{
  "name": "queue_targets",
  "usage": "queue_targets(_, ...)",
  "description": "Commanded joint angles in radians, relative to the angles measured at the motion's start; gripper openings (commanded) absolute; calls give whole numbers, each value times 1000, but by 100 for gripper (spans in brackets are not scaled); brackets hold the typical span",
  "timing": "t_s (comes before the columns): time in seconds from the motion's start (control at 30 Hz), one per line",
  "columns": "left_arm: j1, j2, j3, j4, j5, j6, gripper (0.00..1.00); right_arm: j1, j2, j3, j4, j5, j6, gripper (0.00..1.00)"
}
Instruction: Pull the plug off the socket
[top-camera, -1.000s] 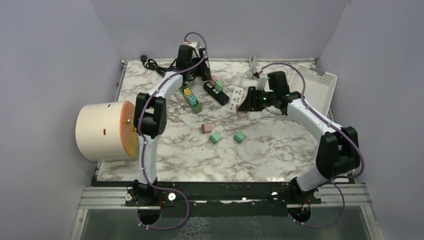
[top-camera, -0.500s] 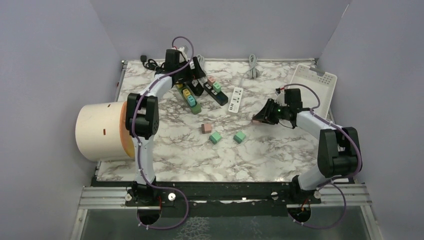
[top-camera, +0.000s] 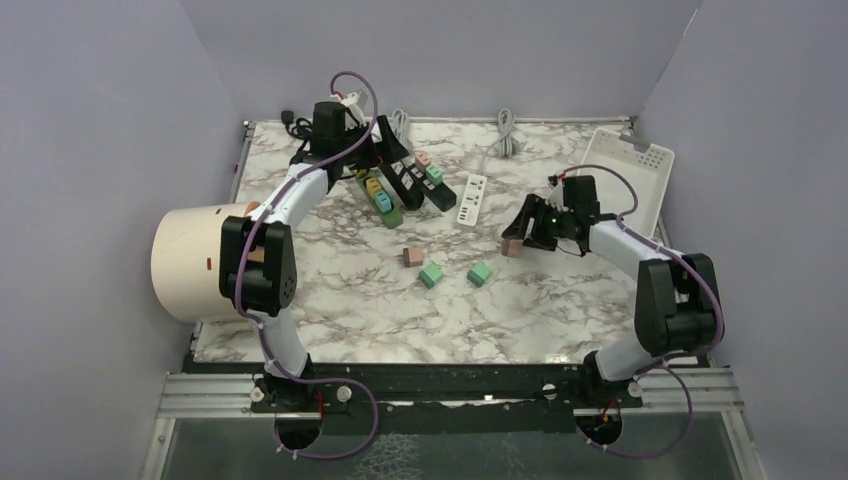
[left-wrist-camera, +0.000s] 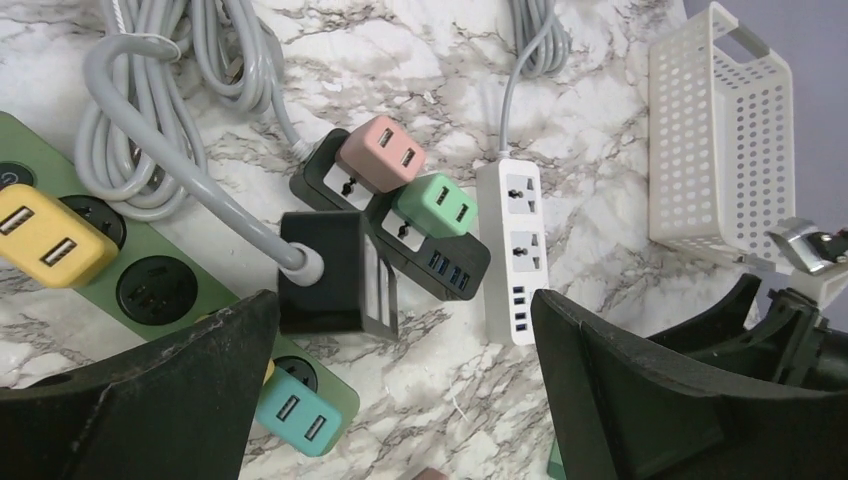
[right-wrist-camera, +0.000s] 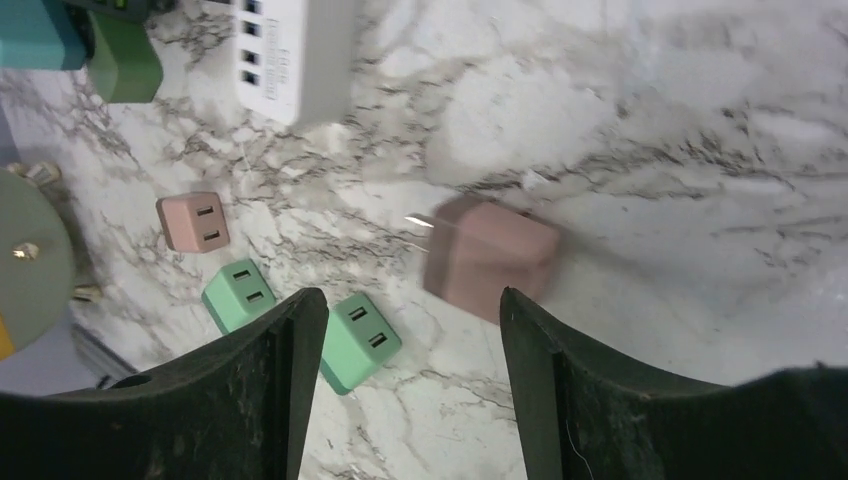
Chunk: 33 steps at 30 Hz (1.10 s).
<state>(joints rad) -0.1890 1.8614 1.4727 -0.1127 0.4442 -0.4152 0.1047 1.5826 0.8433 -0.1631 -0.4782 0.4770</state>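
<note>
Left wrist | pink plug (left-wrist-camera: 380, 152) in black strip (left-wrist-camera: 455, 265); right wrist | loose plug (right-wrist-camera: 490, 258)

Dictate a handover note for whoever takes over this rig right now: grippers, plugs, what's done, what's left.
Left gripper: open, empty, above the black power strip and green power strip.
Right gripper: open, over a loose pink plug cube on the marble table.
Done: three other loose plugs lie mid-table; white power strip carries none.
Left: pink plug and mint plug in the black strip; yellow plug, teal plug in the green; a second black corded power strip beside it.
</note>
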Motion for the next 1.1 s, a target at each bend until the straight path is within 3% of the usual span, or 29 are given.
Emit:
queue_targets(0.0,2,-94,-40,12,15,38,99,156,-117,130,-68,206,-163,69)
queue_targets(0.17,10,-141,-93,12,-12,33,99,423,-13,281,-124,325,-303,68)
queue_targets(0.4,71,-190,-138,-39,-26,14,99,640,231,469,-224,330,-620,65)
queue_targets(0.57,92,-178,-125,-67,-6,27,99,652,304,518,-213,251,-769,62)
queue_targets(0.77,94,-67,-5,-96,13,27,99,653,358,575,-230,172,-906,62)
queue_targets(0.9,94,-15,57,-110,22,21,99,657,401,619,-293,69,-988,62)
queue_targets(1.07,94,74,144,-151,51,18,99,663,465,681,-367,54,-1039,62)
